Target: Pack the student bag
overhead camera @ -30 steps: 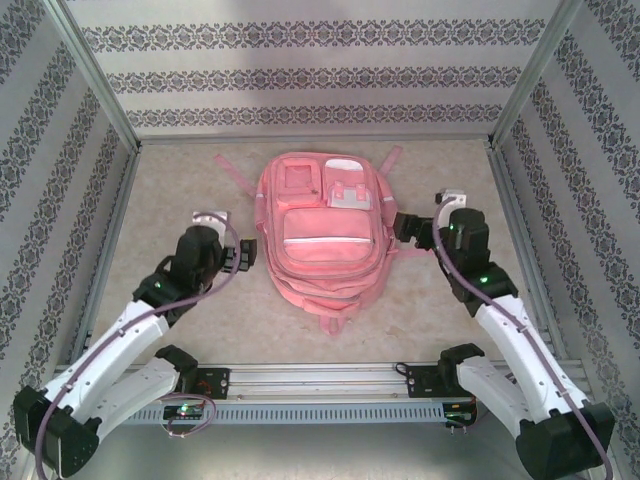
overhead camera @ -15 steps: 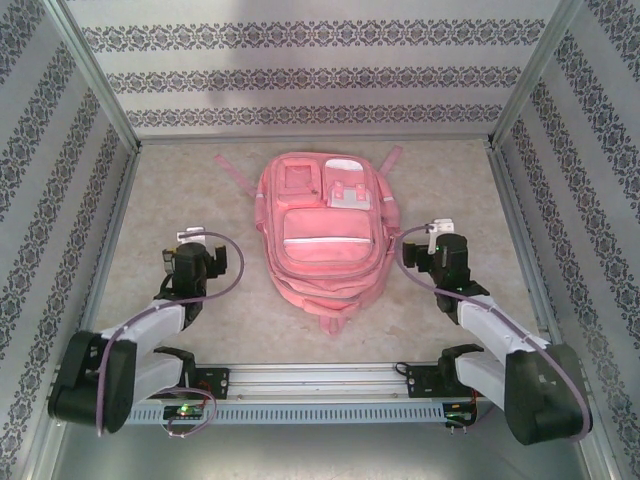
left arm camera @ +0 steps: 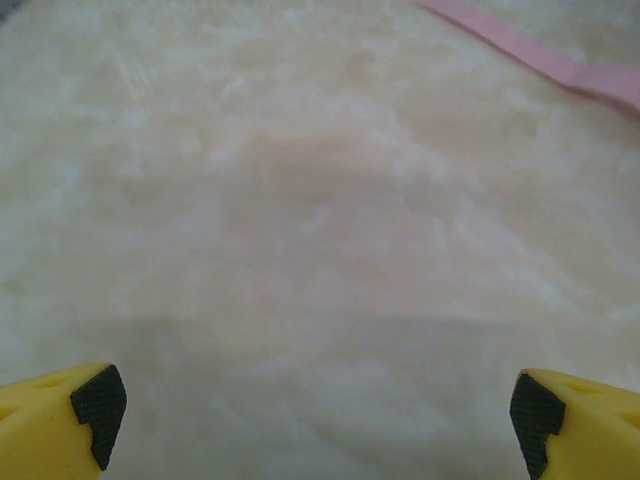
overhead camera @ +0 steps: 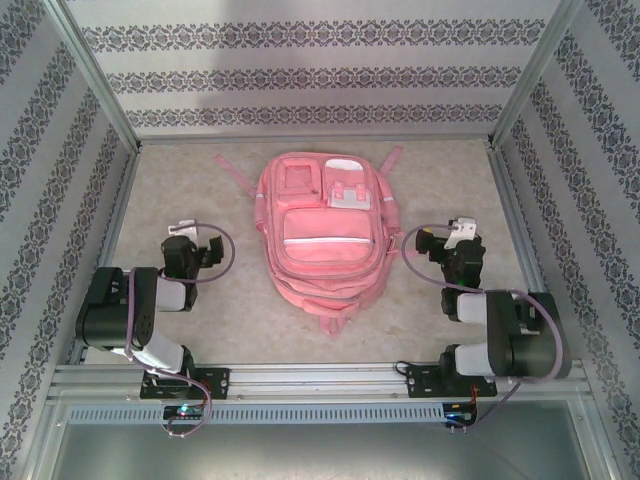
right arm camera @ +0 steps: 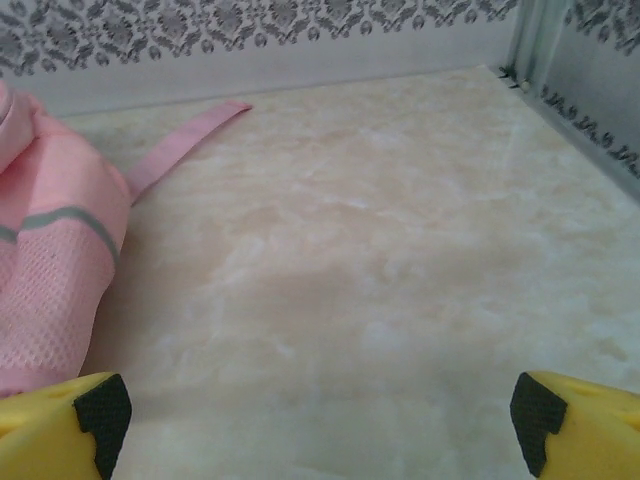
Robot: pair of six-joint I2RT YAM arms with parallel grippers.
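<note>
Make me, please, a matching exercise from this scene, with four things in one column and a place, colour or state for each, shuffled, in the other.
Things:
1. bag
2. left gripper
3. right gripper
4. wall

Descriptions:
A. open, to the right of the bag
B. pink, lying flat between the grippers
C. pale with grey floral bands
D. open, to the left of the bag

Pairs: 1-B, 2-D, 3-A, 4-C
</note>
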